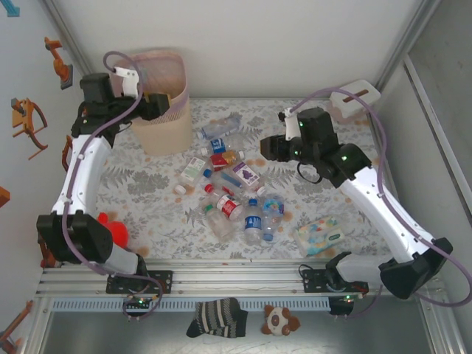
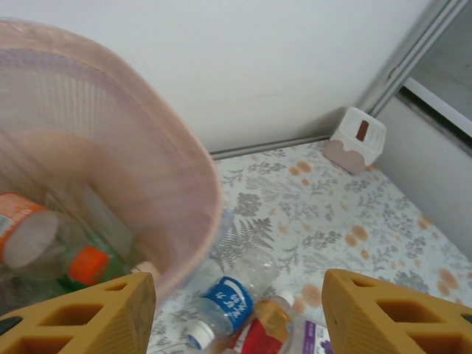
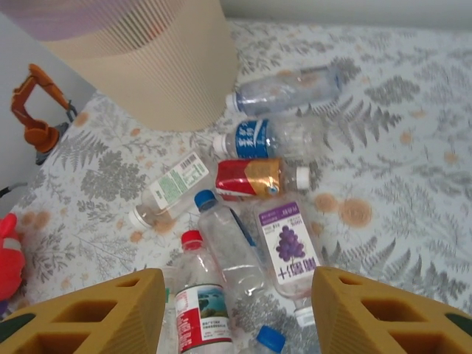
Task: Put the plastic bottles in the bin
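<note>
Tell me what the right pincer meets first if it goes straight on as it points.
Probably the clear blue-capped plastic bottle lying just ahead of the right pincer; depth is unclear.

Floral table [image 1: 147, 190]: bottles [image 1: 230, 208], bin [image 1: 164, 131], wipes pack [image 1: 321, 237], tissue box [image 1: 355, 99].

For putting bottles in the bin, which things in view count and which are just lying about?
Job:
plastic bottles, most loose, a few already inside
bin

Lying about:
wipes pack
tissue box
red toy
striped sock
small plush toy
</note>
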Controlling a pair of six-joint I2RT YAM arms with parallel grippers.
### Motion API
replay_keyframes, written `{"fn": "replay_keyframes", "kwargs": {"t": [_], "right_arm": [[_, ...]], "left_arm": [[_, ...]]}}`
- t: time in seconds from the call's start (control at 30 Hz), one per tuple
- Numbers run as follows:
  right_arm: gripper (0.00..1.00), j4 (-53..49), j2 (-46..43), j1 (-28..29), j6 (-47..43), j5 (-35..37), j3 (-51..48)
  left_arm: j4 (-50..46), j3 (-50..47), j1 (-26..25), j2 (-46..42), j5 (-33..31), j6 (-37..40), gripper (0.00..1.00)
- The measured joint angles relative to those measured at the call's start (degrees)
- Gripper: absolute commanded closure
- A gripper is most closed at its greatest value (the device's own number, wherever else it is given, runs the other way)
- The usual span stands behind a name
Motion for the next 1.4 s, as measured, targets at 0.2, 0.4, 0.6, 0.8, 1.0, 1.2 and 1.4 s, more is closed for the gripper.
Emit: {"fn": "replay_keyframes", "kwargs": {"t": [0.2, 0.4, 0.6, 0.8, 1.0, 1.2, 1.4], "right_arm": [[0.46, -2.6, 0.8, 0.0, 7.1, 1.9, -5.0], [0.38, -4.3, 2.6, 0.0, 13.1, 2.1, -10.8], [0.25, -3.7, 2.6, 0.2, 17.5, 1.4, -19.4], [0.09, -1.7, 2.6, 0.3, 20.4, 1.4, -25.6], [0.03, 1.2, 3.1, 0.3, 22.0, 1.2, -29.2], [0.02, 5.3, 6.6, 0.3, 24.0, 1.3, -30.9], [0.02, 8.9, 11.3, 0.3, 25.3, 1.4, -31.2]], "left_arm": [[1.7, -7.0, -5.4, -5.8, -2.4, -1.2, 0.39], [3.0, -12.4, -8.5, -8.9, -4.5, -3.3, 0.40], [3.4, -14.9, -11.2, -9.4, -5.9, -4.1, 0.39], [3.5, -15.3, -12.5, -9.4, -6.9, -4.6, 0.39], [3.9, -15.3, -13.3, -9.4, -7.2, -4.9, 0.39], [4.2, -16.0, -13.7, -9.9, -7.6, -4.9, 0.39], [4.2, -16.2, -13.7, -10.2, -8.3, -4.9, 0.39]]}}
